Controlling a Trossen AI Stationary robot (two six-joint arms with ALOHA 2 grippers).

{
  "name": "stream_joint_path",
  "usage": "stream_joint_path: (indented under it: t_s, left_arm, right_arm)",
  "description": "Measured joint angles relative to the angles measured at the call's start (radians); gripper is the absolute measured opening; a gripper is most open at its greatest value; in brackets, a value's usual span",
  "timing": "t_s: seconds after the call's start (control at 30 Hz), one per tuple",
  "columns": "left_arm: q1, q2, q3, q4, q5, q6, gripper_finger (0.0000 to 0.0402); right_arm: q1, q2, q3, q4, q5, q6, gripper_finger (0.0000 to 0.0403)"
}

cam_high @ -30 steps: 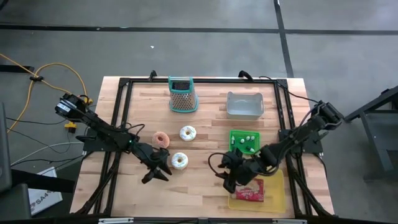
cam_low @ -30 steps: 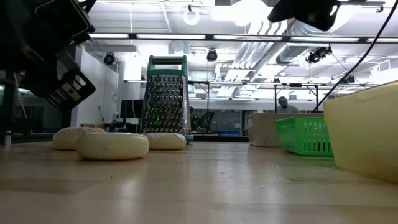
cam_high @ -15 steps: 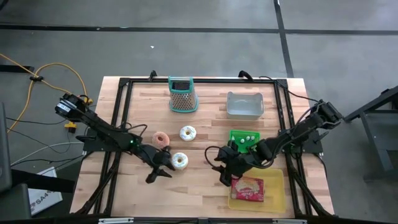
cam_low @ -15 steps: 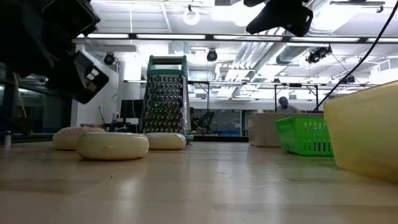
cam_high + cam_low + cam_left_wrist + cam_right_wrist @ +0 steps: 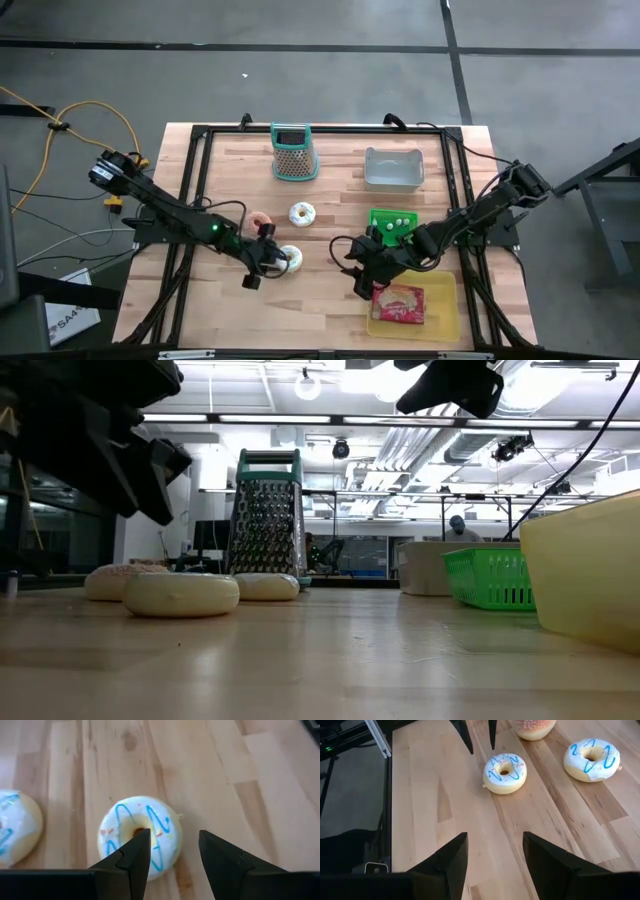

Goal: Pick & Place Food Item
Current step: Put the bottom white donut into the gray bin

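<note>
Nearest you on the counter (image 5: 320, 300), a red packet (image 5: 402, 304) lay in the yellow tray (image 5: 447, 312). Just beyond it your right claw (image 5: 360, 272) hovered with fingers apart, holding nothing. Your left claw (image 5: 268, 262) hung over the white donut with blue icing (image 5: 291, 259), fingers apart. Farther back sat a second white donut (image 5: 301, 213), a pink donut (image 5: 260, 220), then the grater (image 5: 293, 153).
</note>
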Motion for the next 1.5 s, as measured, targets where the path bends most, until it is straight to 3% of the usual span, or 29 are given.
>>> stream_joint_path:
  t_s: [0.27, 0.53, 0.83, 0.97, 1.23, 1.5]
  left_arm:
    - [-0.031, 0.092, 0.001, 0.047, -0.011, 0.038, 0.0161]
    - [-0.107, 0.154, 0.001, 0.074, -0.169, 0.064, 0.0161]
    - [-0.085, 0.158, 0.001, 0.123, -0.169, 0.159, 0.0161]
    - [-0.056, 0.158, 0.012, 0.120, -0.114, 0.166, 0.0161]
    - [-0.039, 0.183, 0.127, -0.077, -0.093, 0.114, 0.0161]
    - [-0.038, 0.253, 0.139, -0.093, -0.077, 0.113, 0.0161]
  right_arm:
    - [0.000, 0.000, 0.000, -0.001, 0.000, 0.000, 0.0176]
    - [0.000, 0.000, 0.000, -0.003, 0.000, 0.000, 0.0176]
    - [0.000, 0.000, 0.000, 0.000, 0.000, 0.000, 0.0176]
    - [0.000, 0.000, -0.001, 0.000, 0.000, 0.000, 0.0176]
    - [0.000, 0.000, -0.001, -0.001, 0.000, 0.000, 0.0176]
    - [0.000, 0.000, -0.001, 0.000, 0.000, -0.026, 0.0176]
